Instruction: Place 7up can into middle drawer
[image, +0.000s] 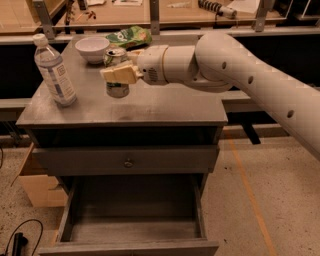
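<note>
The 7up can (117, 89) is upright above the middle of the grey cabinet top (165, 107), with its silvery top showing. My gripper (121, 67) reaches in from the right and is shut on the can's upper half, one beige finger (119, 75) across its front. The can's base hangs above the top. The middle drawer (135, 229) is pulled out at the bottom of the view, its flat grey floor bare, well below and in front of the can.
A clear water bottle (55, 70) stands at the left edge of the top. A white bowl (92, 48) and a green bag (129, 36) lie behind the can. A closed drawer front with a knob (128, 162) sits above the open drawer. A cardboard box (35, 187) stands on the floor at left.
</note>
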